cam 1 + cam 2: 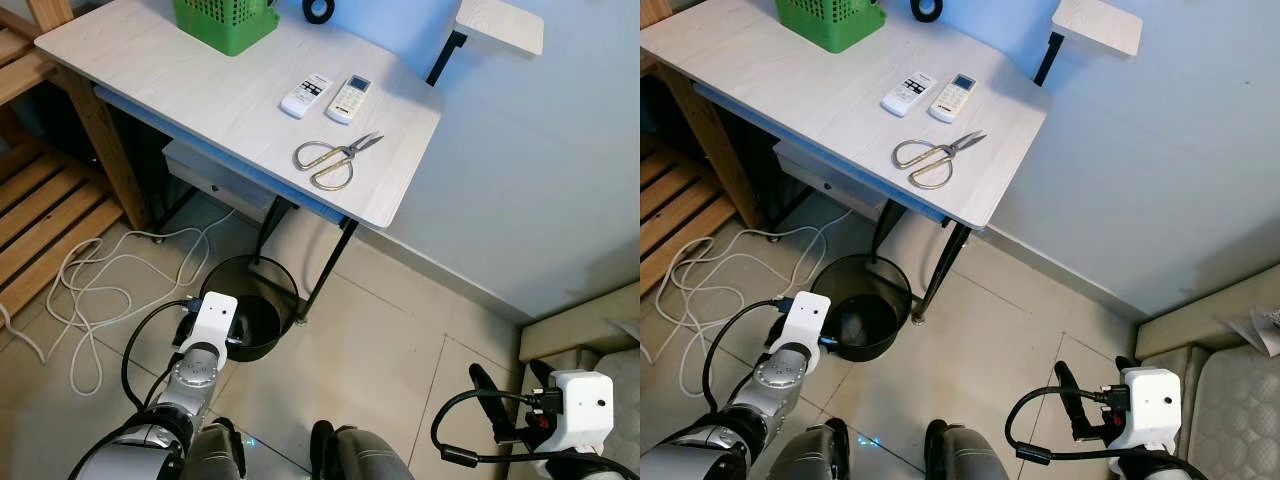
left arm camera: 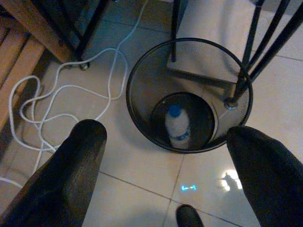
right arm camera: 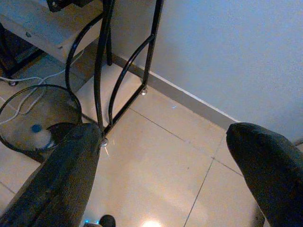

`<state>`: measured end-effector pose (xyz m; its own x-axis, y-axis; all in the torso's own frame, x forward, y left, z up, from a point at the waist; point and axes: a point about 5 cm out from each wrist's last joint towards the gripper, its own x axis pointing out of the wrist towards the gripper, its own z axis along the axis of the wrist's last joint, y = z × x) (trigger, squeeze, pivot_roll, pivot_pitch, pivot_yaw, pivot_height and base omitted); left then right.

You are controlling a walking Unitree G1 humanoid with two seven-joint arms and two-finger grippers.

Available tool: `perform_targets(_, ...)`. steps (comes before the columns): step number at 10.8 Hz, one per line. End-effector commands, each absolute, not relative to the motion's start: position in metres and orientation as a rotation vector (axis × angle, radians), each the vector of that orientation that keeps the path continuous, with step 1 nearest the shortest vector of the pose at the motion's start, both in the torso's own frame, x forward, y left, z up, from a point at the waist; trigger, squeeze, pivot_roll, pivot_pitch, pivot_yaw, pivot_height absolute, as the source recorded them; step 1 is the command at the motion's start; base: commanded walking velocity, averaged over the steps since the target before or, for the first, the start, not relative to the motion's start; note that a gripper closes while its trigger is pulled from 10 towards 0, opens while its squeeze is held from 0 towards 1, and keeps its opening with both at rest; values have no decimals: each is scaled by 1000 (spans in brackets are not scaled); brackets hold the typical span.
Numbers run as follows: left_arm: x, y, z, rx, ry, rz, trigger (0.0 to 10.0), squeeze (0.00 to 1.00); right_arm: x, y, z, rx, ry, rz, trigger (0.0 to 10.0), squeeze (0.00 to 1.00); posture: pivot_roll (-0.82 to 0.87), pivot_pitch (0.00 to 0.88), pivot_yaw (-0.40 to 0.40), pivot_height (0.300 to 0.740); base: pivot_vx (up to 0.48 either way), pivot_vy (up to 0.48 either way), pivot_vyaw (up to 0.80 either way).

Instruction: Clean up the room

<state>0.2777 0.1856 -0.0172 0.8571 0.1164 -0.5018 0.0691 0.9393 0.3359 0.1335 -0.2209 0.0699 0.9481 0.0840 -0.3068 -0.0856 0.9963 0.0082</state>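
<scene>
Left gripper: jaws spread wide, holding nothing, poised directly above the bin on the floor.
Bin contents: one bottle with a blue cap lies at the bottom, already disposed of.
Right gripper: jaws spread, holding nothing, raised higher than the surface, off to its right.
Remaining items: scissors and two remotes on the surface, at 12 o'clock from the robot.
Scissors axis: runs from 8 o'clock (handles) to 2 o'clock (blades).
Nearer arm: judged roughly equal; scissors lie between both arms, well apart from either.
</scene>
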Motion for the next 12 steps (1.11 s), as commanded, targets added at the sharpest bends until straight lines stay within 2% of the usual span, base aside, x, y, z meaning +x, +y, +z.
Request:
perform_targets(1, 273, 181, -22, 341, 564, 36, 10000, 1000, 131, -228, 72, -17, 324, 67, 10000, 0, -165, 225, -187, 740, 0, 0, 0)
perform_targets(2, 275, 180, -20, 307, 546, 47, 10000, 0, 133, -228, 72, -16, 318, 63, 10000, 0, -155, 219, -180, 740, 0, 0, 0)
perform_targets(5, 284, 159, -2, 146, 363, -82, 10000, 0, 156, -224, 65, 34, 259, -1, 10000, 0, -53, 164, -90, 740, 0, 0, 0)
perform_targets(6, 289, 144, 32, 67, 195, -198, 10000, 0, 175, -219, 63, 57, 208, -42, 10000, 0, -19, 128, -48, 740, 0, 0, 0)
perform_targets(8, 309, 139, 96, -13, -31, -252, 10000, 0, 197, -226, 73, 93, 108, -153, 10000, 0, 24, 63, -3, 740, 0, 0, 0)
perform_targets(9, 302, 133, 100, 9, -29, -275, 10000, 0, 201, -228, 74, 89, 86, -178, 10000, 0, 26, 38, 12, 740, 0, 0, 0)
perform_targets(10, 284, 133, 85, 57, 26, -289, 10000, 0, 204, -229, 73, 80, 78, -192, 10000, 0, 20, 28, 23, 740, 0, 0, 0)
perform_targets(11, 276, 155, 77, 72, 52, -196, 10000, 0, 202, -234, 76, 83, 39, -234, 10000, 0, 9, 12, 20, 740, 0, 0, 0)
perform_targets(12, 269, 153, 92, 241, -67, -296, 10000, 0, 193, -236, 81, 61, 3, -254, 10000, 0, 10, 4, 15, 740, 0, 0, 0)
